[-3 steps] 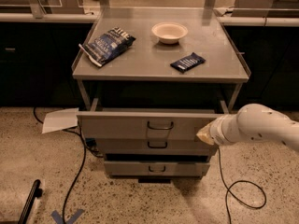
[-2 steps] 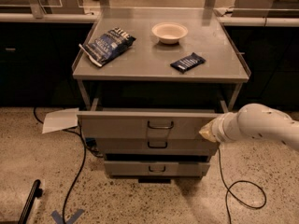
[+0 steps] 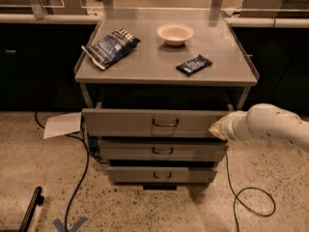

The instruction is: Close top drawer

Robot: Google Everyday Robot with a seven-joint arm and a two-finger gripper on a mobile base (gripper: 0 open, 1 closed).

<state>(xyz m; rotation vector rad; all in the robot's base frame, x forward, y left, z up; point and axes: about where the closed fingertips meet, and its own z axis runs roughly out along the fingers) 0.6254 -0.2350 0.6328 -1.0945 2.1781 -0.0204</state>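
The top drawer (image 3: 125, 123) is a wide grey metal drawer with a small dark loop handle (image 3: 165, 123) mid-front. It stands pulled out a little from under the cart's tabletop (image 3: 159, 64). My white arm reaches in from the right, and the gripper (image 3: 216, 128) at its tip rests against the right end of the drawer's front.
On the tabletop lie a dark blue chip bag (image 3: 110, 46), a cream bowl (image 3: 175, 34) and a dark snack bar (image 3: 193, 65). Two lower drawers (image 3: 161, 151) sit below. A white paper (image 3: 63, 125) hangs at the left. Cables (image 3: 79, 178) run across the speckled floor.
My arm has shifted slightly forward with the drawer front. The drawer is a little further in.
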